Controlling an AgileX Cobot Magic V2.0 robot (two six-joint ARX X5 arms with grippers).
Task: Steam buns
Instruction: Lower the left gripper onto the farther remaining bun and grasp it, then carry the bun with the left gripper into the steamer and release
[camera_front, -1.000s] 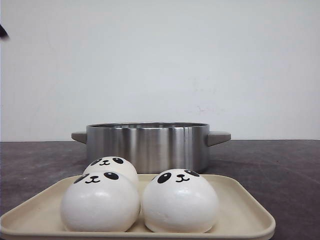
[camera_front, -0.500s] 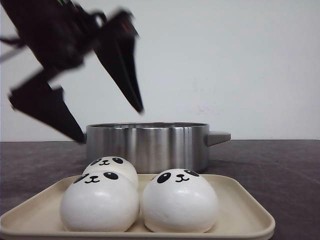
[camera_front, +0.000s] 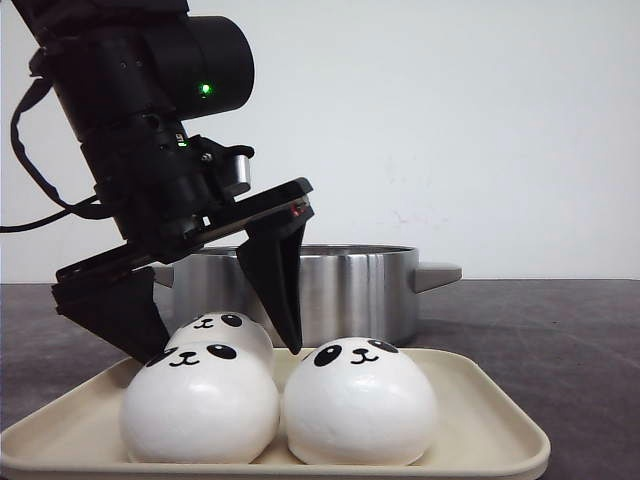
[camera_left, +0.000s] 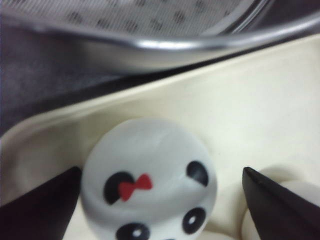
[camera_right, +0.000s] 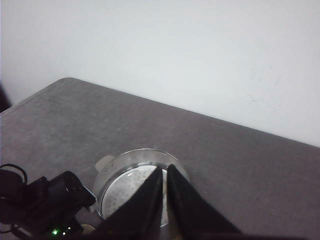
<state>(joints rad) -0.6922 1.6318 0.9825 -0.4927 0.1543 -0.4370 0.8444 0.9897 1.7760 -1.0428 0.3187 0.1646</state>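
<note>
Steel pot (camera_front: 295, 292) sits just beyond my left gripper (camera_front: 215, 340), its perforated steamer plate (camera_left: 150, 15) showing inside with nothing I can see on it, while the cream tray (camera_front: 480, 420) nearer the camera carries three buns (camera_front: 360, 405) that I can see. My left jaws are spread wide, gripping nothing, one finger on each side of the rear bun (camera_left: 150, 177), the one with a red bow by its ear, which lies right between the tips. My right gripper (camera_right: 165, 200) hangs high above the pot, its two fingers nearly together with only a thin slit between them, nothing in them.
</note>
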